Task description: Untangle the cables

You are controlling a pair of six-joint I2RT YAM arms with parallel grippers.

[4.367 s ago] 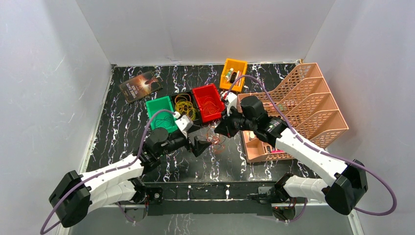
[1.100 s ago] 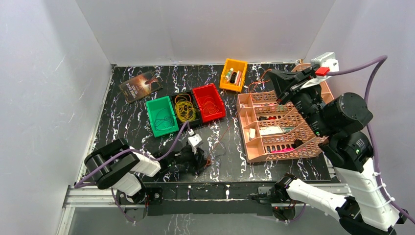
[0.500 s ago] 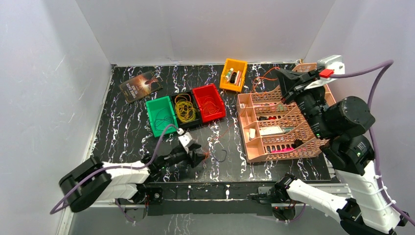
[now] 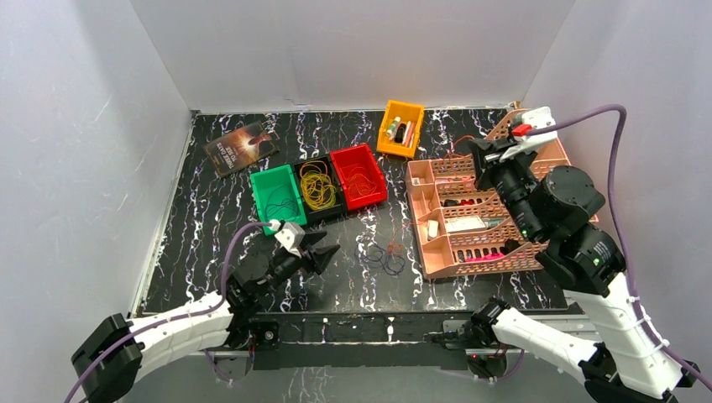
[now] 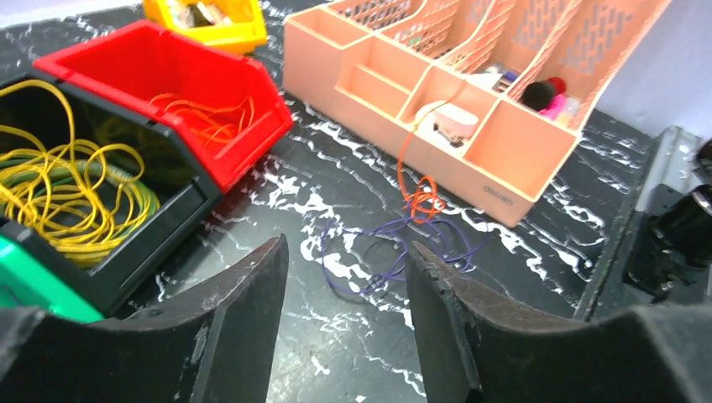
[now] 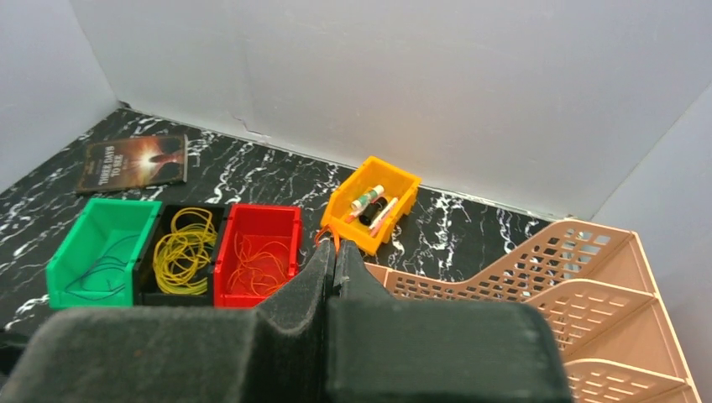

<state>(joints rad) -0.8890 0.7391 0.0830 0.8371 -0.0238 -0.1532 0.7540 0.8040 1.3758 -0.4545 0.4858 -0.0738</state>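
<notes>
Yellow, orange and dark cables lie sorted in three bins (image 5: 252,117), far left. A purple-and-orange tangle (image 4: 386,256) remains on the table (image 4: 210,218), beside the pink organiser (image 4: 437,264). My left jaws stand spread and empty. My right jaws are pressed together, apparently pinching an orange strand (image 5: 402,159).

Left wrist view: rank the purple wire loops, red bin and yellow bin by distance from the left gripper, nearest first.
From the left gripper:
1. thin purple wire loops, on the table dead ahead, joined to a thin orange wire.
2. red plastic bin, ahead, on the left in this view.
3. small yellow plastic bin, farthest back, beyond the red one.
</notes>
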